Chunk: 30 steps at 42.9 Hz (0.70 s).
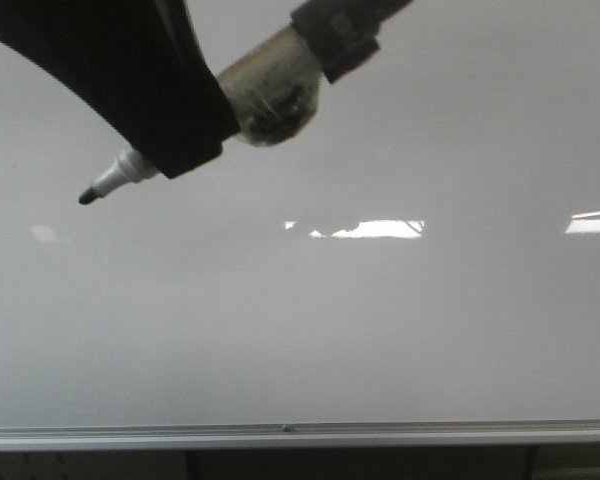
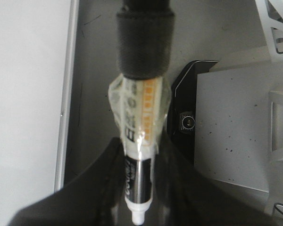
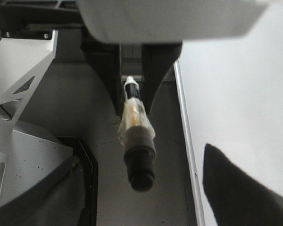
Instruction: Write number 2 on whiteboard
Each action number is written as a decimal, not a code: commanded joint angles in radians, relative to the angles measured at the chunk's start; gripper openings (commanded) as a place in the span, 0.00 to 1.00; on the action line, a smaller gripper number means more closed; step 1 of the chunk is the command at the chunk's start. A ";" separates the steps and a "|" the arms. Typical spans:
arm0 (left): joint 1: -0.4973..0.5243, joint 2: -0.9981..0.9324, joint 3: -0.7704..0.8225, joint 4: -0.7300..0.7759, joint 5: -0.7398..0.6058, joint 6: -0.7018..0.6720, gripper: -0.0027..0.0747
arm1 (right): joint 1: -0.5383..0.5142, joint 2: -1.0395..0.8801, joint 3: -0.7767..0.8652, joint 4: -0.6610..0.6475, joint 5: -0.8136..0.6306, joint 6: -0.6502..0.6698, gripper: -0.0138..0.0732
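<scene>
The left gripper (image 1: 145, 140), clamped on a marker (image 1: 115, 178), has bare whiteboard (image 1: 310, 330) below and to its right. The only obstacle on that face is the rail (image 1: 300, 434) far beneath. Off the board, a black pad (image 2: 191, 120) and white frame (image 2: 278, 94) lie beside the hand.

Whiteboard (image 1: 380, 330): large, glossy white-grey, fills front view. Bright rectangular light reflections seen mid-surface and toward right edge. Silver aluminium rail along bottom edge. In left wrist view (image 2: 23, 94) and right wrist view (image 3: 236, 94), plain white surface and thin metal edge strip shown. No written digit 2 visible on board in any view; surface seen unmarked.
</scene>
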 commanded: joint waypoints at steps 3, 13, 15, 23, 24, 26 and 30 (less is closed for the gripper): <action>-0.032 -0.013 -0.032 -0.024 -0.031 -0.002 0.21 | 0.044 0.008 -0.033 0.013 -0.031 -0.014 0.70; -0.036 -0.013 -0.032 -0.024 -0.041 -0.013 0.21 | 0.054 0.065 -0.033 0.012 -0.027 -0.011 0.68; -0.036 -0.013 -0.032 -0.024 -0.049 -0.013 0.21 | 0.056 0.075 -0.033 0.012 -0.026 -0.011 0.68; -0.036 -0.013 -0.032 -0.042 -0.102 -0.014 0.21 | 0.056 0.085 -0.033 0.017 -0.033 -0.011 0.68; -0.036 -0.013 -0.032 -0.043 -0.109 -0.017 0.21 | 0.056 0.087 -0.033 0.017 -0.035 -0.011 0.68; -0.036 -0.013 -0.032 -0.043 -0.120 -0.017 0.21 | 0.056 0.087 -0.033 0.017 -0.039 -0.011 0.68; -0.036 -0.013 -0.032 -0.043 -0.126 -0.017 0.21 | 0.056 0.087 -0.033 0.017 -0.053 -0.011 0.66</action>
